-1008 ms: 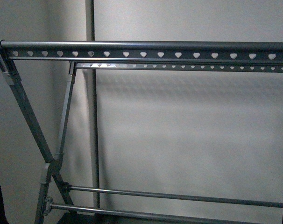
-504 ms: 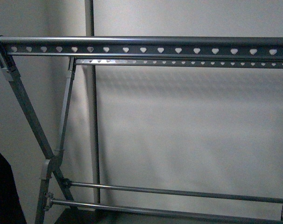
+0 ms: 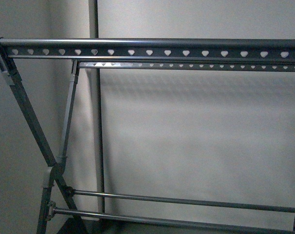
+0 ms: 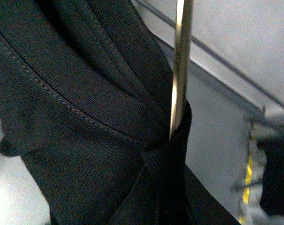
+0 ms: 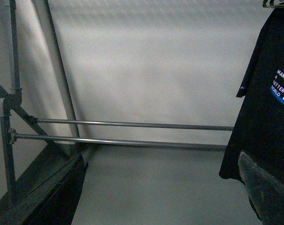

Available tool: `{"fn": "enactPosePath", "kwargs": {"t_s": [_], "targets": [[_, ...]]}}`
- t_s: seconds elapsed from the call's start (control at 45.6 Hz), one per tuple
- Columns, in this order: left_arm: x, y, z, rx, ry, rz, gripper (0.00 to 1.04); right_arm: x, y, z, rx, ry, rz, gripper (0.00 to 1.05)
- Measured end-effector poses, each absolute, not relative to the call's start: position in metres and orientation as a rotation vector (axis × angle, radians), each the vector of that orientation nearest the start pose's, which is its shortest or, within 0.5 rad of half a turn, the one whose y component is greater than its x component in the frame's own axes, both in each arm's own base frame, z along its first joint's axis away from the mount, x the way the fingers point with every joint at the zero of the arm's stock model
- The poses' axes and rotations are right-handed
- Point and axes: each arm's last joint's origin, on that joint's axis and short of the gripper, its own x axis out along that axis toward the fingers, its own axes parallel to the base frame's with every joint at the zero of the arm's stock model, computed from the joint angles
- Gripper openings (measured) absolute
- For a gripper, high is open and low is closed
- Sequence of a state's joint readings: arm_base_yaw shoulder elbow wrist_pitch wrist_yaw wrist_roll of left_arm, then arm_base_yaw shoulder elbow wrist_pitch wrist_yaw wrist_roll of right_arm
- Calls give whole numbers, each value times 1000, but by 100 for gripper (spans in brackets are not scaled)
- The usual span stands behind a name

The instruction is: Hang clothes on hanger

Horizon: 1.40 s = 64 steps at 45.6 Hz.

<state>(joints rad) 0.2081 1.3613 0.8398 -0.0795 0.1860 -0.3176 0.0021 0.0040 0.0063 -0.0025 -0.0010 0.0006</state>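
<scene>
Against a pale wall, the black T-shirt (image 4: 85,117) fills the left wrist view, its ribbed collar bunched around a thin shiny rod (image 4: 181,70). Only the right wrist view shows a MAKE-lettered shirt (image 5: 261,117) hanging beside the lower bars of the grey rack (image 3: 157,44), while the front view shows its heart-punched rails. The left gripper's fingers are not visible, so I cannot tell their state.

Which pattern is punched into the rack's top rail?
A row of heart-shaped holes in the top rail; clearest in front view.

Right pincer (image 5: 163,197) spread wide (both fingers visible).
</scene>
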Motion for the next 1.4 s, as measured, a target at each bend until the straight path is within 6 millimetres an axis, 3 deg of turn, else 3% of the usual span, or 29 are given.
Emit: {"fn": "enactPosePath", "kwargs": {"t_s": [0.11,0.219,0.351,0.57,0.701,0.811,1.03,1.403], "targets": [[261,44,239,-340,659,-105,4,98,0,165,1,0,3,97],[254,40,246,-226,633,-292,4,98,0,165,1,0,3,97],[260,35,270,94,370,-632,5,98,0,165,1,0,3,97],[255,23,311,350,190,-1065,5,98,0,165,1,0,3,97],[260,-4,326,603,38,-1263,5,98,0,165,1,0,3,97],[274,-30,330,784,-163,-1310,5,98,0,165,1,0,3,97],[285,-56,336,935,-358,-1262,5,98,0,165,1,0,3,97],[286,-57,337,921,-357,-1258,5,98,0,165,1,0,3,97]]}}
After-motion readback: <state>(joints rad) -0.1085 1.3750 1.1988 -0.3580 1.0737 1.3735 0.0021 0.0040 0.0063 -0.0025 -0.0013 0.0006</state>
